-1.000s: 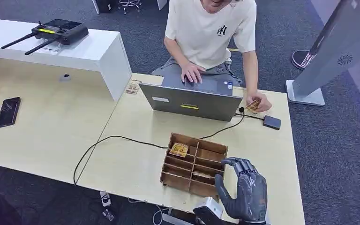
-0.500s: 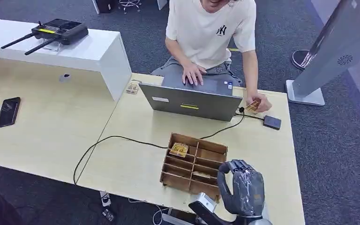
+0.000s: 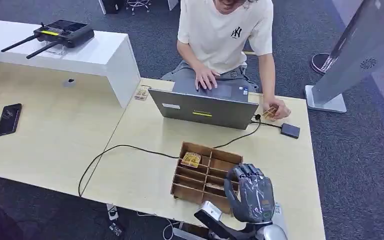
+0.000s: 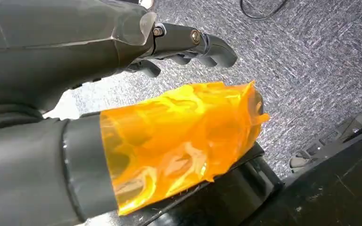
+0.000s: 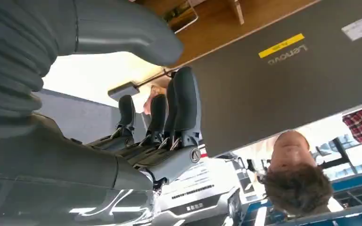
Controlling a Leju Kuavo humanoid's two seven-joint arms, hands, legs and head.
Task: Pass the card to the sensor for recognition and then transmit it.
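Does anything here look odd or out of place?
Mostly tidy. One oddity: crinkled orange film wraps the left robot hand's thumb. On the pale wooden table, a black cable snakes loosely past the brown wooden divided box.

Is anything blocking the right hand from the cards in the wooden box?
Nothing visible does. The right hand hovers over the near right corner of the brown wooden compartment box, fingers apart and empty. The yellowish card stack lies uncovered in a far-left compartment.

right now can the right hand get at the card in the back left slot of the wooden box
Probably yes. The right hand hovers open over the wooden box's near right corner, and the card lies uncovered in its open-topped slot with nothing between them.
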